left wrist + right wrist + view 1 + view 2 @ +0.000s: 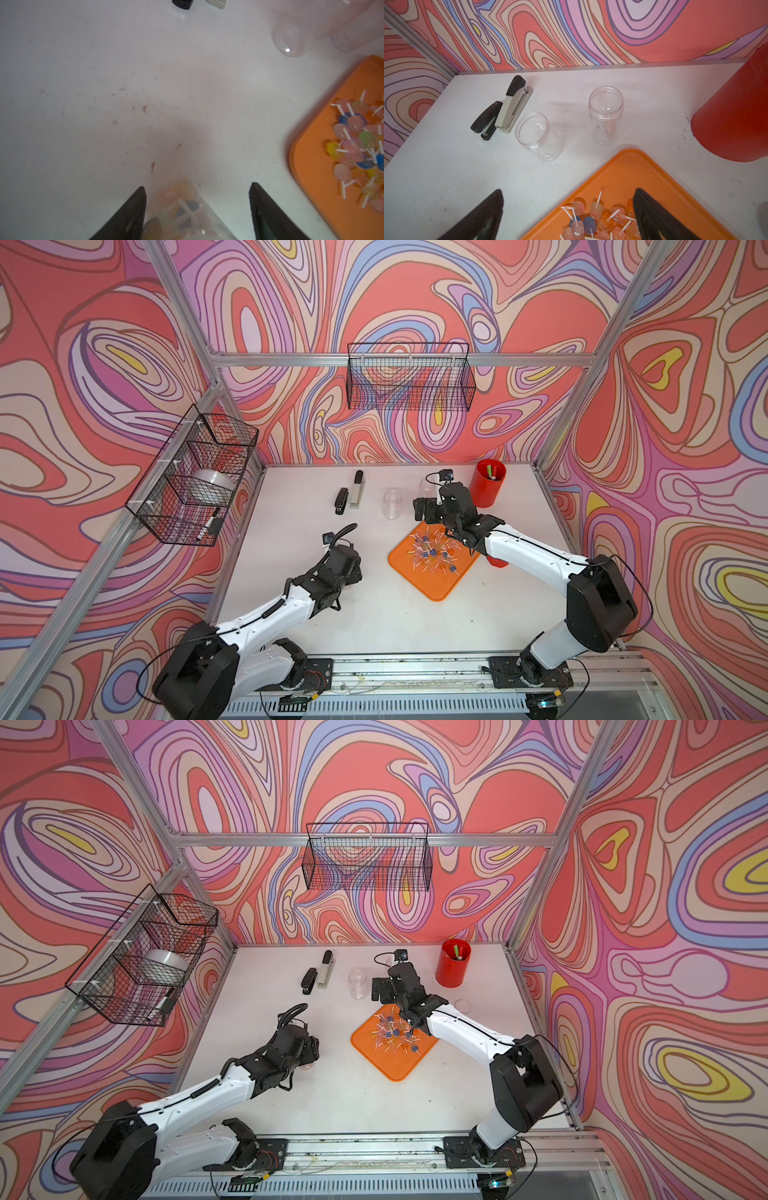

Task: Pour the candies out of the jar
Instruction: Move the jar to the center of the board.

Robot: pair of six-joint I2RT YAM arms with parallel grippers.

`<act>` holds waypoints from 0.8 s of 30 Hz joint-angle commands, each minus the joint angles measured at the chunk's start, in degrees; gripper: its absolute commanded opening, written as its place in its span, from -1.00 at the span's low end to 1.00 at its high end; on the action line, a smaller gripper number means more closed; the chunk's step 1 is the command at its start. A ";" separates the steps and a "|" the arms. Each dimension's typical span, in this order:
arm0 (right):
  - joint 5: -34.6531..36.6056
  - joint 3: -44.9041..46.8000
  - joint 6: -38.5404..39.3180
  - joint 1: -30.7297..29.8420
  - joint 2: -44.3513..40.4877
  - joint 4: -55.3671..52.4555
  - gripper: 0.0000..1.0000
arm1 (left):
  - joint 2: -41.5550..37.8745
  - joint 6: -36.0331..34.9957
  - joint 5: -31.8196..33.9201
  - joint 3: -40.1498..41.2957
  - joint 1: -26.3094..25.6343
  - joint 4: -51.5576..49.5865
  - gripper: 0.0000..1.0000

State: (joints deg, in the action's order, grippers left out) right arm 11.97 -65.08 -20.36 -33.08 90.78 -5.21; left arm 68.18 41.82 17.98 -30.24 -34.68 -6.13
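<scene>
Between the jaws of the left gripper (197, 185), there's the jar (187, 216): clear plastic, candies (180, 199) bunched inside, pale sticks and blurred pink, yellow and dark heads showing through the wall. The jaws stand apart around it. One finger (133, 212) sits right against the jar's side. The other finger (268, 214) stands clear, with a strip of white table (83, 83) showing in the gap. So the jar is bracketed, not clamped. Whether it rests on the table, I cannot tell.

Out past that clear finger, well to the side, lies the orange tray (311, 166), with loose candies (357, 145) heaped on it, sticks pointing every way.

Over to the right gripper (568, 189): jaws spread wide, nothing held. A corner of the tray (623, 172) reaches in between them, loose candies (596, 220) lying just below. One finger hangs over bare table outside the rim, and the other hangs over the tray, right at the heap.

Ahead of those fingertips stand the wide empty jar (538, 135) and the tall empty jar (606, 116), both upright, mouths open, apart from each other. Just beside the wide one lie the beige stapler (512, 108) and the black stapler (485, 120), side by side. Outside the finger over the tray stands the red cup (733, 108). In both top views, pens (491, 472) poke up inside it.
</scene>
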 commanded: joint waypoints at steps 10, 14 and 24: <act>-3.36 -2.37 1.95 0.14 -1.23 -1.96 0.97 | 9.91 -4.52 -2.09 -9.36 -2.09 8.39 1.00; -8.59 -4.00 2.87 0.12 -0.20 -2.77 0.97 | 5.79 -8.01 -0.08 -11.92 -1.99 0.62 1.00; -20.51 -9.89 2.76 -4.14 4.58 -6.09 0.89 | -15.66 -4.83 -6.33 -2.05 10.07 3.17 1.00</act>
State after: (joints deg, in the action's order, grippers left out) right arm -3.14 -72.97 -18.31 -35.46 93.10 -8.99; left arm 55.75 35.27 12.58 -34.52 -26.74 -2.81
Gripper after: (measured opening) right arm 0.953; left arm 0.999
